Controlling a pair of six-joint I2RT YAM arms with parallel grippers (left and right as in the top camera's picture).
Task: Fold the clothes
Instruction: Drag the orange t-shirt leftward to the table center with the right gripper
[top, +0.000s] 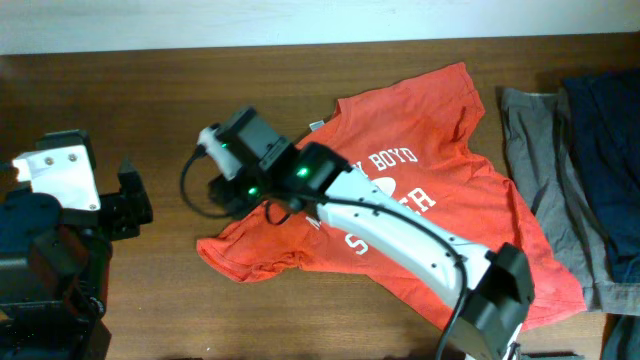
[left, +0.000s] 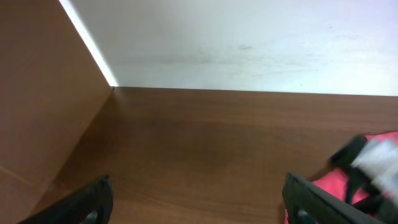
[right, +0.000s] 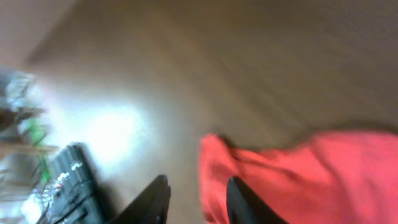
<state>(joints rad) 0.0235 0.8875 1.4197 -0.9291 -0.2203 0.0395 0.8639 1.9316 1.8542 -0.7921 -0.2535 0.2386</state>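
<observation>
Nearest the robot's side of the brown table (top: 150, 80), the left gripper (left: 199, 208) points out over bare wood with its fingers (left: 87, 208) spread wide and nothing between them, well apart from the cloth. Just beyond and to the right, the orange-red T-shirt (top: 460, 140) lies rumpled but roughly flat across the middle and right of the table, print side up, its near-left corner bunched toward the centre. The right arm reaches across the shirt from the near right corner, and the right gripper (right: 196, 202) sits at the shirt's left edge. Its wrist view is blurred, yet the two fingers (right: 155, 199) stand apart with table showing between them, and the red edge lies by the right-hand finger, not visibly pinched. Farther on, the white lettering (top: 385, 160) runs slantwise across the chest, partly hidden by the arm. Along the right edge a grey garment (top: 535, 170) lies just beside the shirt, with a dark blue garment (top: 605, 130) beyond it. Farthest off, a white wall (left: 249, 43) meets the table.
</observation>
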